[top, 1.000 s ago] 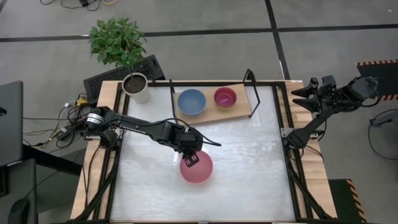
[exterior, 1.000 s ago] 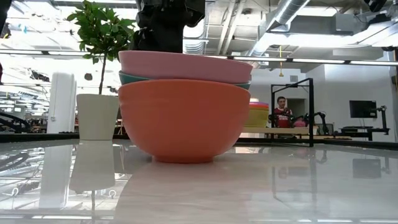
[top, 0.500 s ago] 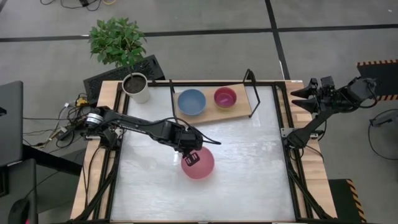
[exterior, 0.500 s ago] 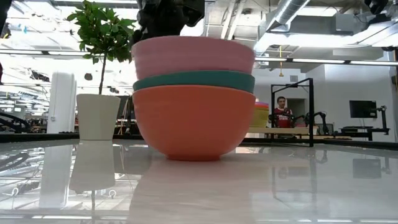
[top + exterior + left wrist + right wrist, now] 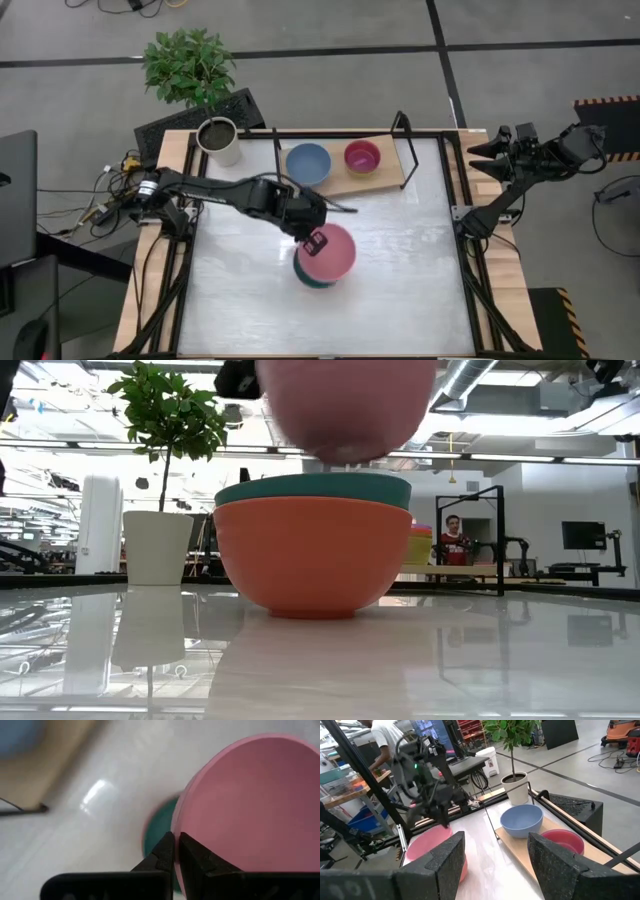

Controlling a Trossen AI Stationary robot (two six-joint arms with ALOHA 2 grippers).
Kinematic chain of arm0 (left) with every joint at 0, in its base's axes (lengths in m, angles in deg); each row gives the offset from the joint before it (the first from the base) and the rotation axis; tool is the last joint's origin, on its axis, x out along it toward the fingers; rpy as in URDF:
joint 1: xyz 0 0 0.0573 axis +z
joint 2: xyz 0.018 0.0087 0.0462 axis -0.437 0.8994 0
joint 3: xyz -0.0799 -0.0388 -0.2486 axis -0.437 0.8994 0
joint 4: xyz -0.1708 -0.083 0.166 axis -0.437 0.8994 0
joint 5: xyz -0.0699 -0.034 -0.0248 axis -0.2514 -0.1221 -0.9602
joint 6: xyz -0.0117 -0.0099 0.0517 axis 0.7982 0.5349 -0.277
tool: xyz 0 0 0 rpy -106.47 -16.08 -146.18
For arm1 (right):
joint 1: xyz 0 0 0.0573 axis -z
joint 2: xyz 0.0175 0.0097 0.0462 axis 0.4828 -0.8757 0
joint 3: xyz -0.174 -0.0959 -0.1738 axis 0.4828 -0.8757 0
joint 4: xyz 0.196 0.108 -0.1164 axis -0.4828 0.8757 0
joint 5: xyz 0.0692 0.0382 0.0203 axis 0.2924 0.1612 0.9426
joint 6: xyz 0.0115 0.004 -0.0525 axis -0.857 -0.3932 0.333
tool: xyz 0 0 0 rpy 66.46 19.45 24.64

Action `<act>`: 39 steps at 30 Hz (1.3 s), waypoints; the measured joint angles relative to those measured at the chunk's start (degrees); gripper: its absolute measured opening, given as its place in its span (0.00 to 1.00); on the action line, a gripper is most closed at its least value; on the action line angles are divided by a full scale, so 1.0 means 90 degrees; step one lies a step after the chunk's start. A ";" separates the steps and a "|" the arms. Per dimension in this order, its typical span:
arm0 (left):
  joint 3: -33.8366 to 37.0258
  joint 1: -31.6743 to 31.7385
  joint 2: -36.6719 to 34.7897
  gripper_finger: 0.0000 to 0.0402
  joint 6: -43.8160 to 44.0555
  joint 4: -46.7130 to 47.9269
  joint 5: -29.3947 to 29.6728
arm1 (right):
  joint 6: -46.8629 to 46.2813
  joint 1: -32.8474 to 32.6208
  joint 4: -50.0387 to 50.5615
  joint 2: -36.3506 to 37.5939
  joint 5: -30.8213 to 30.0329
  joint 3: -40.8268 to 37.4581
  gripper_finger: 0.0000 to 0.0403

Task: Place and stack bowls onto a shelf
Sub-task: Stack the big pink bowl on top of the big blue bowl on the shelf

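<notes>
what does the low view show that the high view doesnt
Only the low view shows the orange-red bowl under the teal bowl, and the pink bowl lifted clear of that stack. Only the high view shows the left gripper pinching the pink bowl's rim and the right gripper parked off the table. Both show the shelf.

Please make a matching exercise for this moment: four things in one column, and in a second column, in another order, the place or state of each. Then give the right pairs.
Things:
1. pink bowl
2. teal bowl
3. blue bowl
4. right gripper

Places or states:
A. on the shelf, beside a magenta bowl
B. open, off the table's right edge
C. nested in the orange bowl
D. lifted, rim pinched by the left gripper

Pairs: 1-D, 2-C, 3-A, 4-B
</notes>
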 joint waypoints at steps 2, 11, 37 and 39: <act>-0.0323 0.0138 0.0000 0.00 0.0060 0.0072 0.0217 | 0.0000 -0.0002 0.0000 0.0000 -0.0002 0.0000 0.60; -0.1693 0.1197 -0.0005 0.00 -0.0144 0.0747 0.0955 | -0.0001 0.0000 0.0003 0.0000 -0.0002 0.0000 0.60; -0.2356 0.4605 0.0504 0.00 -0.6541 0.1046 -0.1753 | -0.0580 -0.0002 0.0450 0.0000 -0.0796 0.0000 0.60; -0.2356 0.4667 0.0702 0.00 -0.6840 0.1095 -0.1754 | -0.0627 0.0001 0.0449 0.0000 -0.0851 0.0000 0.60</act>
